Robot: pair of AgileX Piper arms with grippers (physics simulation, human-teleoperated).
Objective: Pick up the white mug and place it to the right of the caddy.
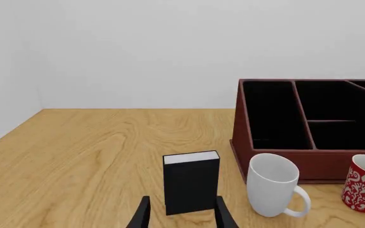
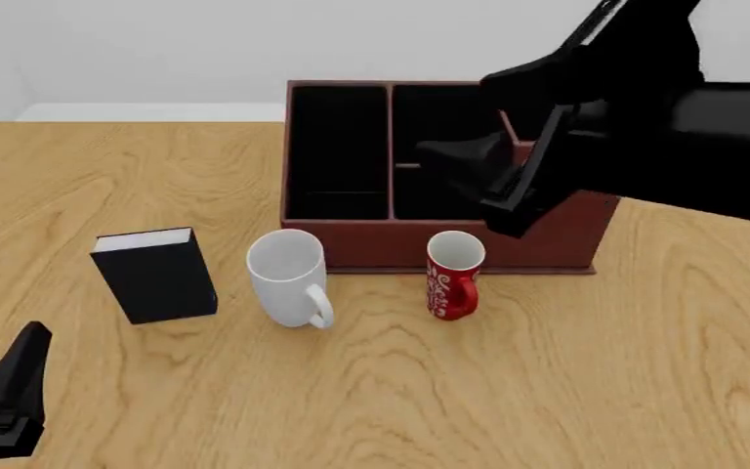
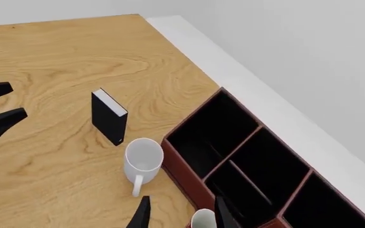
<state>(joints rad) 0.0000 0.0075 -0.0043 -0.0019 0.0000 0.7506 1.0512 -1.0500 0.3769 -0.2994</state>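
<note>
Glossy white ceramic mug [image 2: 286,277], upright, looks rigid, slick, breakable; handle or rim likely safest grab. Both grippers' jaws spread, holding nothing.

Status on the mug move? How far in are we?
Nothing done yet: the white mug stands upright on the table in front of the caddy, between the book and the red mug. In hand: nothing. The right pincer is open, raised above the caddy; the left pincer is open, low, near the book. Left: grasp, lift, set down right of the caddy.
</note>
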